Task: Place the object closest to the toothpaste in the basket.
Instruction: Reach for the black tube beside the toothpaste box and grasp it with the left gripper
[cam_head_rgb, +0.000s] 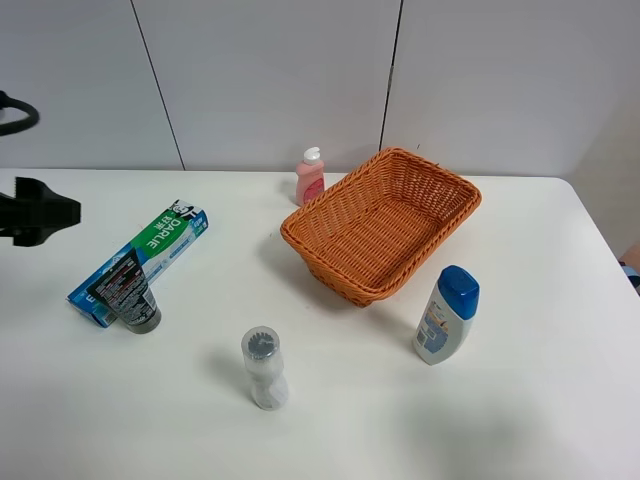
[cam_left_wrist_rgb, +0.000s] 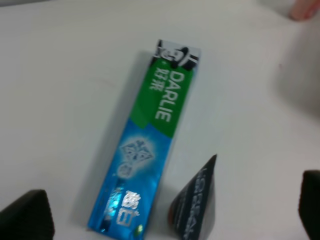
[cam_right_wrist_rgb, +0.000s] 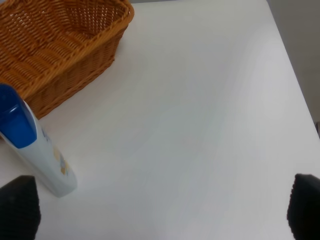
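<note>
Since tube stands cap-down beside toothpaste at its front end, you want L gripper: fingers apart, tube near, btwn them in wrist view, long axis approx upright. R gripper also spread, well apart, past basket.

Toothpaste: long green-and-blue carton marked DARLIE, lying flat and diagonal on the left of the surface. Black tube: dark with pale print, standing on its grey cap with the crimped end up, just beside the carton's blue end; contact cannot be confirmed. Basket: orange wicker, rectangular, open side up, right of centre, well apart from the tube.
</note>
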